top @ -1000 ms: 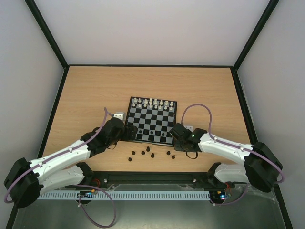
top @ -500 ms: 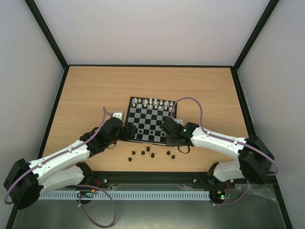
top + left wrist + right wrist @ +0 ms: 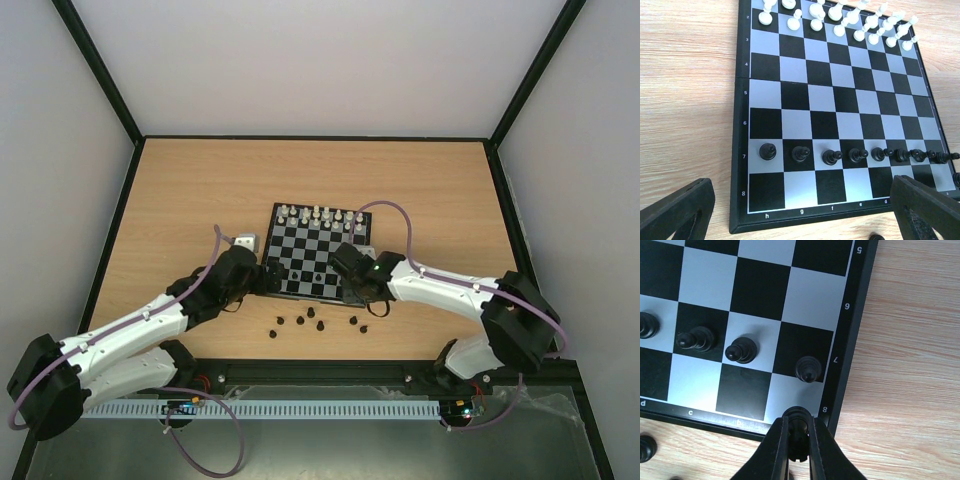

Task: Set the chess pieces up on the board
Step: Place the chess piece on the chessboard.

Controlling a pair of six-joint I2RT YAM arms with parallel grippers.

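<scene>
Mid-frame in the top view: a small square chessboard with black and pale grey checks (image 3: 322, 262) on a light wooden tabletop (image 3: 180, 200). Along its upper edge, small white chess pieces (image 3: 320, 214). One row up from its lower edge, a line of tiny black chess pieces (image 3: 801, 154). Below the board, loose black pieces (image 3: 311, 314) on the wood.

Right gripper (image 3: 797, 437) pinched tight on one black piece (image 3: 797, 424) at the board's lower border by its right corner, just below the nearest standing black piece (image 3: 807, 369). Left gripper (image 3: 268, 279) spread wide at the board's lower left corner, holding nothing.
</scene>
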